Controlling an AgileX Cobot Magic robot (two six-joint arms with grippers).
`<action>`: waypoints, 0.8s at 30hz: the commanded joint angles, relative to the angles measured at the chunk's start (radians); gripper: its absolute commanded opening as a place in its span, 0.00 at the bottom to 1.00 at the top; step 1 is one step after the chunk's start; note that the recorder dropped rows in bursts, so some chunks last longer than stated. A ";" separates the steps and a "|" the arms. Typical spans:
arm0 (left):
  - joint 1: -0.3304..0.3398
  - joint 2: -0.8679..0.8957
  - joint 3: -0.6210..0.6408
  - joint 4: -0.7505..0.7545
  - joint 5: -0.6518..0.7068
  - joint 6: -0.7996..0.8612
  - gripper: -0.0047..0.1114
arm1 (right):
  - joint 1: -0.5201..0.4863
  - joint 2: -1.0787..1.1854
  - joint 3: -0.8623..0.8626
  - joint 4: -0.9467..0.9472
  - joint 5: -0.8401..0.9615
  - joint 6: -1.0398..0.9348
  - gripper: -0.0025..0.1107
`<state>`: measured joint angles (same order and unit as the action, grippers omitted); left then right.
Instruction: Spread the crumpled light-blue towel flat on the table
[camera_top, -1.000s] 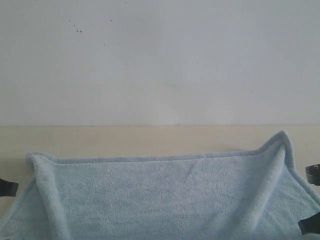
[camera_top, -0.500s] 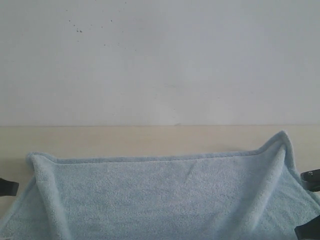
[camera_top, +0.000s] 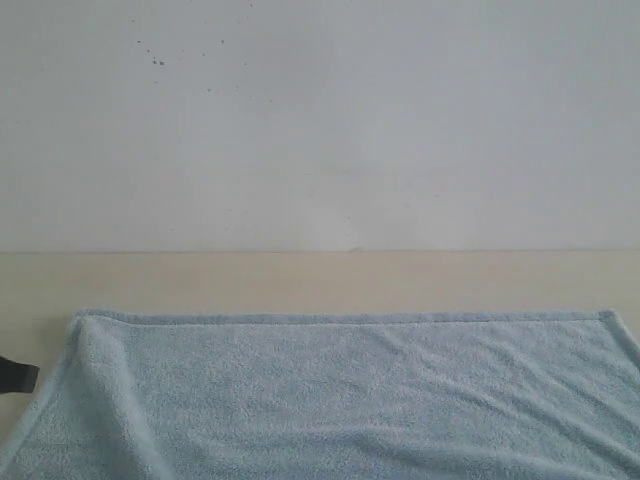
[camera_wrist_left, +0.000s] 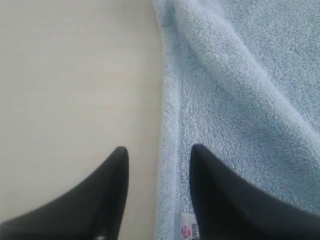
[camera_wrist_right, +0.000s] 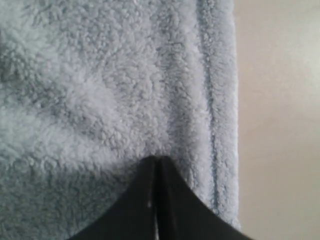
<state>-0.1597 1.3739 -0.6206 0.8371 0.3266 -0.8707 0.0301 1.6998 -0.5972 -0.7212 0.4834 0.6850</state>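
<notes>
The light-blue towel (camera_top: 340, 395) lies spread on the beige table (camera_top: 300, 280), its far hem straight, with a low fold near its left corner. My left gripper (camera_wrist_left: 157, 150) is open and straddles the towel's (camera_wrist_left: 235, 90) hemmed side edge, one finger over bare table (camera_wrist_left: 70, 90), the other over the cloth by a small label (camera_wrist_left: 186, 231). Only a black bit of the left gripper (camera_top: 15, 375) shows at the exterior view's left edge. My right gripper (camera_wrist_right: 157, 159) is shut, tips together over the towel (camera_wrist_right: 100, 85) close to its hem, with no cloth seen between them; it is outside the exterior view.
A white wall (camera_top: 320, 120) rises behind the table's far edge. A strip of bare tabletop runs between the wall and the towel's far hem. Bare table (camera_wrist_right: 280, 120) also shows beside the towel's right hem.
The towel's raised far right corner has dropped flat and the far hem now runs straight. The right gripper has left the exterior view. The left gripper has stayed put.
</notes>
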 joint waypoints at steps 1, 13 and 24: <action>-0.004 -0.006 0.004 -0.010 -0.012 0.004 0.37 | 0.000 -0.053 0.016 0.002 -0.050 -0.007 0.02; -0.058 -0.006 0.002 -0.556 0.230 0.670 0.35 | 0.002 -0.302 0.016 0.011 -0.378 0.026 0.02; -0.070 -0.006 0.002 -0.692 0.386 0.823 0.07 | 0.074 -0.303 0.016 0.012 -0.403 0.068 0.02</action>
<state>-0.2219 1.3715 -0.6206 0.1872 0.7059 -0.0811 0.0711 1.4049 -0.5841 -0.7129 0.0950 0.7519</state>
